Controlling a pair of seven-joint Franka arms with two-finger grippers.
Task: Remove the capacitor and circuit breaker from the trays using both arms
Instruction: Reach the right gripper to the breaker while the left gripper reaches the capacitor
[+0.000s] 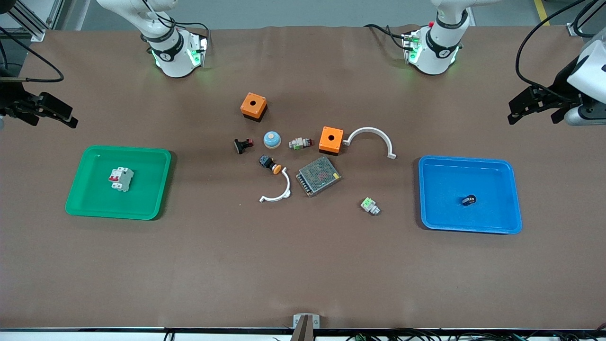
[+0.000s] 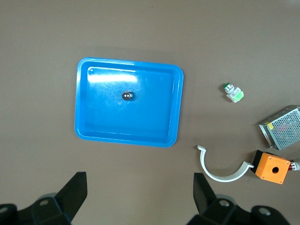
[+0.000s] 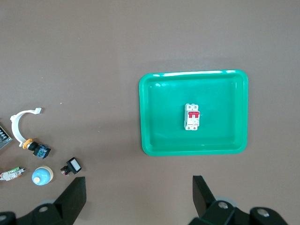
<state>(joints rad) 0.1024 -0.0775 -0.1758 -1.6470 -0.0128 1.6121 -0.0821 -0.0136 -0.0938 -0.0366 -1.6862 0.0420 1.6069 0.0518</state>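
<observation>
Capacitor (image 2: pixel 127 95) shiny end — left wrist view only

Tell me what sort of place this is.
Probably a robotics lab bench set up for sorting practice: a brown-covered table, a green tray holding a circuit breaker, a blue tray holding a capacitor, and loose electrical parts between them.

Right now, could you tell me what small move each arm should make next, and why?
Probably lower both: the right tool toward the circuit breaker in the green tray, the left tool toward the capacitor in the blue tray. Both are open and hold nothing.
</observation>
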